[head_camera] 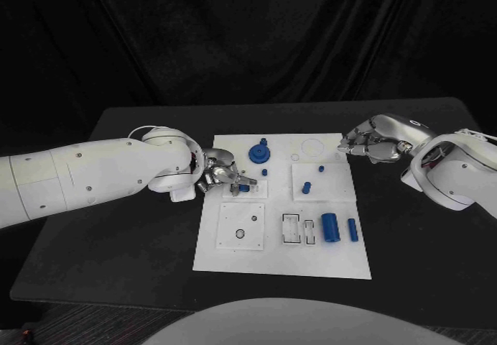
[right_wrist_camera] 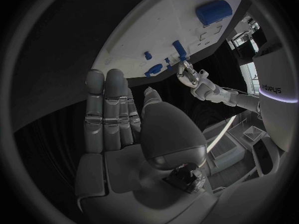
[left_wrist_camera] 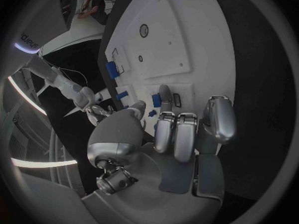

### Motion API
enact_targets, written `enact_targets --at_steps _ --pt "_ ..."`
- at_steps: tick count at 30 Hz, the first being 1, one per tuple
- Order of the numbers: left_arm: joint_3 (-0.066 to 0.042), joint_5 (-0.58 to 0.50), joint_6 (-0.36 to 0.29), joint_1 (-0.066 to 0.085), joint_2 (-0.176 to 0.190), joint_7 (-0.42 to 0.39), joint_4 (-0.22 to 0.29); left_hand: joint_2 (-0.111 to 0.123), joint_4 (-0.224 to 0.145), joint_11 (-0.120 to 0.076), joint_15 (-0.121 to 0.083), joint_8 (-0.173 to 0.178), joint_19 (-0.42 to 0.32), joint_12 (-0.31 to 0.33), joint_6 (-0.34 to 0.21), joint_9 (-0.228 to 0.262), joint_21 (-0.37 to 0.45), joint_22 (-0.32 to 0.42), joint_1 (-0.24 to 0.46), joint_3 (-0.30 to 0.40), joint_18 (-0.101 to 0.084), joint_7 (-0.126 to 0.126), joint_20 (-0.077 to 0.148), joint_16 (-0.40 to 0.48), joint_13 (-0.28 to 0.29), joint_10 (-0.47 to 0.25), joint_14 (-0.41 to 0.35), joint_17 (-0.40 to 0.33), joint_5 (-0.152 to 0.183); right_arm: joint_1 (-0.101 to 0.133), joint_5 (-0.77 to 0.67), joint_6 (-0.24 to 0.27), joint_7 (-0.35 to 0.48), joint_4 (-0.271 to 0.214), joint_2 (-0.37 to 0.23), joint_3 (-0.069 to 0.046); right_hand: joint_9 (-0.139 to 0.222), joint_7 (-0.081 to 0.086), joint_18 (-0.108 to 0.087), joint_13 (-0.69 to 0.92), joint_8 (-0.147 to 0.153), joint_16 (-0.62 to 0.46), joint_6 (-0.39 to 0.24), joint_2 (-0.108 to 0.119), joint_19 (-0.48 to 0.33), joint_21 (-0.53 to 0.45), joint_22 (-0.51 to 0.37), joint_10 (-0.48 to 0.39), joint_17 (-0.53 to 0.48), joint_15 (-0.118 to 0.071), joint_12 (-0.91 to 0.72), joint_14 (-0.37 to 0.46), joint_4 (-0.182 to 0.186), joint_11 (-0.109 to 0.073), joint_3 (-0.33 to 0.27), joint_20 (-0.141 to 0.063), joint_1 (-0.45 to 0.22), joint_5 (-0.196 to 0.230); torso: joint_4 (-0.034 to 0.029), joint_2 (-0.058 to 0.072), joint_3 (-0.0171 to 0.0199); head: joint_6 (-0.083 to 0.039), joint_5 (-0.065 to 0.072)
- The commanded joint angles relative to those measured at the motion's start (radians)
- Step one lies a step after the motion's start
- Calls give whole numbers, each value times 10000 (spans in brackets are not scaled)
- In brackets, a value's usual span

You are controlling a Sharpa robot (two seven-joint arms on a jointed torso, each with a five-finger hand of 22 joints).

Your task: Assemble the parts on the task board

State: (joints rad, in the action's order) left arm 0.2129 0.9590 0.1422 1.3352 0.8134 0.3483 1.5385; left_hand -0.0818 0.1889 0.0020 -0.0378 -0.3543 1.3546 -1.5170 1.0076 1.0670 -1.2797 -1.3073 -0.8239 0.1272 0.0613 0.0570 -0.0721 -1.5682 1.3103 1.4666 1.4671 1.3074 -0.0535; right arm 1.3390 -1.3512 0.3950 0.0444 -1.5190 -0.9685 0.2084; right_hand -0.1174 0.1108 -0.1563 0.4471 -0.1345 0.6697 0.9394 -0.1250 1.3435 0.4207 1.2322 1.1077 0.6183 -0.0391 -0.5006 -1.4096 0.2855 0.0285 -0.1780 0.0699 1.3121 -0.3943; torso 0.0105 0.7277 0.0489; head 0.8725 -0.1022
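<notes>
Where head view hides it | left robot hand (head_camera: 223, 177) pinches blue part (left_wrist_camera: 156, 100)

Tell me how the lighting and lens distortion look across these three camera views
Head view: dim room, dark backdrop, the white task board is brightest and its edges run straight. Left wrist view: fisheye bends the board's edge into a curve. Right wrist view: same bending, with a bright light streak at the rim.

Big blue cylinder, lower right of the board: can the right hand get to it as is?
Probably yes. The right hand holds nothing and hovers off the board's far right corner; the big blue cylinder lies uncovered on that side.
</notes>
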Motion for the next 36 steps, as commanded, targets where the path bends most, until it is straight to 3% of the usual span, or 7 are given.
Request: enact_targets --at_steps 1,36 --pt "-3 -11 -54 -13 -17 -44 35 2 -1 -83 -88 -61 55 -16 -38 41 -27 -1617 -121 -77 103 -51 35 -26 2181 495 1036 2634 -35 -27 -11 -50 -161 5 -2 -6 -11 49 -102 -13 -2 -32 33 -20 -68 -33 -8 36 -6 7 -7 63 -18 27 -11 -12 84 -41 11 1 6 2 8" --pt "-8 -11 -203 10 44 -56 157 -185 -157 -103 -114 -24 142 12 -212 95 -71 -1671 -437 -26 83 -62 67 -26 2156 479 1036 2634 -322 -29 -11 -193 -258 20 -26 -6 -14 62 -104 -18 -7 -46 48 -53 -79 -86 -22 63 -5 17 -15 87 13 38 -9 -5 78 -53 5 3 3 2 63"
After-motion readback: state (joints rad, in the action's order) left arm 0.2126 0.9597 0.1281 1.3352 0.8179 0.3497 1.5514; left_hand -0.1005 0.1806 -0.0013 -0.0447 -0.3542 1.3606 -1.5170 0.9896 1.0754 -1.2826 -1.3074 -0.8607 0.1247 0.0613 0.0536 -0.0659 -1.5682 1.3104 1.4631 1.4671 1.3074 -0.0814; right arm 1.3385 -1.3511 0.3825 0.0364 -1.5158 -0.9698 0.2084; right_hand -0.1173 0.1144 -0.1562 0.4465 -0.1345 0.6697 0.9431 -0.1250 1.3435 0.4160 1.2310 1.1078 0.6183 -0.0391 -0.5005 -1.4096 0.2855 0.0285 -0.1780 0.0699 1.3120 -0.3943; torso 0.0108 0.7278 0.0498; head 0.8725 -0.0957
